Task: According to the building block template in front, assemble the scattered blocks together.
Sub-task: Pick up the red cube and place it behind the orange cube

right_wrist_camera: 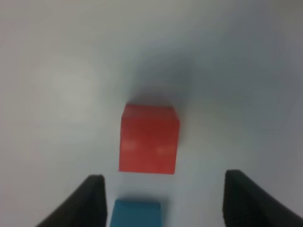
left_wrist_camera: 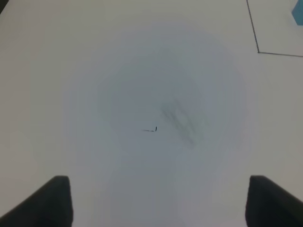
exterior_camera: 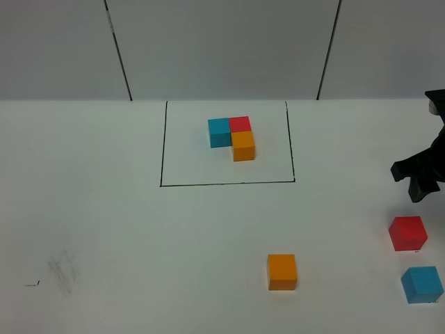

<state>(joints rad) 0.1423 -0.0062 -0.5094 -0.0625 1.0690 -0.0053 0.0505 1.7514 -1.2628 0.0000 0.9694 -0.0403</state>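
Note:
The building block template (exterior_camera: 232,137) is an L of blue, red and orange cubes inside a thin black drawn rectangle (exterior_camera: 227,184) at the back middle. The scattered blocks lie near the front: orange cube (exterior_camera: 282,271) in the middle, red cube (exterior_camera: 407,233) and light blue cube (exterior_camera: 422,284) at the far right. My right gripper (exterior_camera: 417,182) hovers just behind the red cube. In the right wrist view the red cube (right_wrist_camera: 148,138) lies ahead of the right gripper (right_wrist_camera: 163,178), which is open and empty, with the blue cube (right_wrist_camera: 136,213) showing low between its fingers. My left gripper (left_wrist_camera: 158,179) is open over bare table.
A grey smudge (exterior_camera: 62,268) and a small black mark (left_wrist_camera: 152,129) sit on the white table at the front left. The left wrist view catches a corner of the black rectangle (left_wrist_camera: 258,50) and a sliver of blue (left_wrist_camera: 298,14). A wall with dark seams stands behind.

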